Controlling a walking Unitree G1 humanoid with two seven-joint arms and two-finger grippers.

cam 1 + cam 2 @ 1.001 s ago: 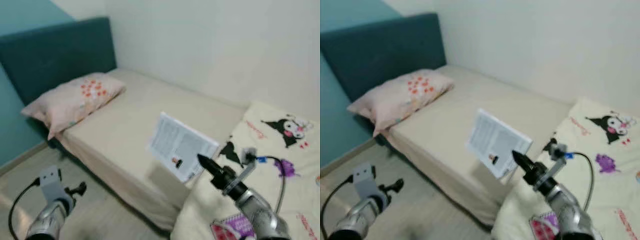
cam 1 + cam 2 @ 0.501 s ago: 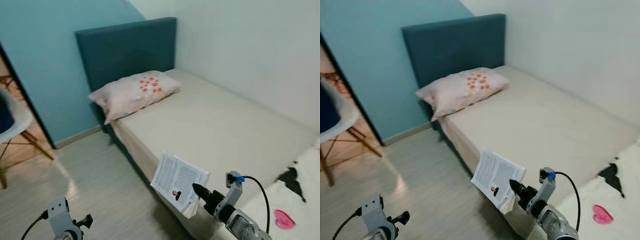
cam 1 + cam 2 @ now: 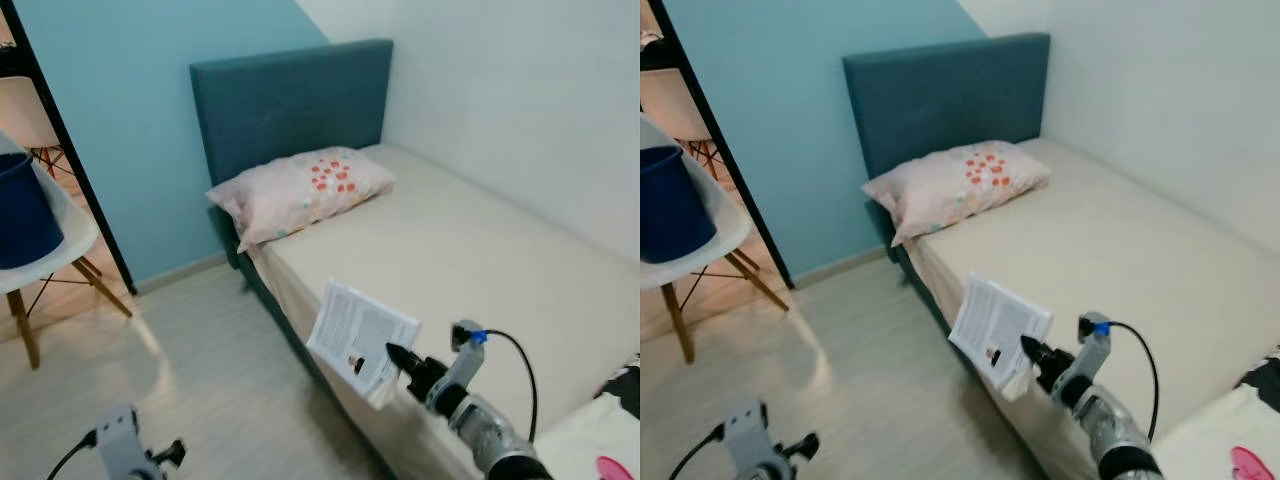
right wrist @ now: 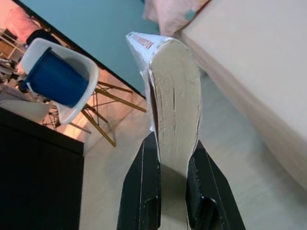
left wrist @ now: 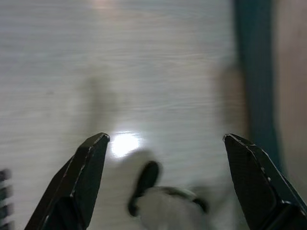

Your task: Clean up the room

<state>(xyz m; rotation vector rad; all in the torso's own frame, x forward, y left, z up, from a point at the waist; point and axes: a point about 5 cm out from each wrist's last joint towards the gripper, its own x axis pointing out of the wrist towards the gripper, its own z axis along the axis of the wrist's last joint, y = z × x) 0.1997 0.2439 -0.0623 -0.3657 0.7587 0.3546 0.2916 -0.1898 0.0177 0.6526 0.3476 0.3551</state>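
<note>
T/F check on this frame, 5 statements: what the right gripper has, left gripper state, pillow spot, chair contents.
1. The right gripper is shut on a book. True.
2. The left gripper grips a cloth. False: its fingers are spread wide over the wooden floor, holding nothing.
3. The pillow lies on the floor. False: it rests on the bed, against the teal headboard.
4. A dark blue bin sits on the white chair. True.
5. The book lies flat on the mattress. False: it is held up in the air, off the bed's near edge.
</note>
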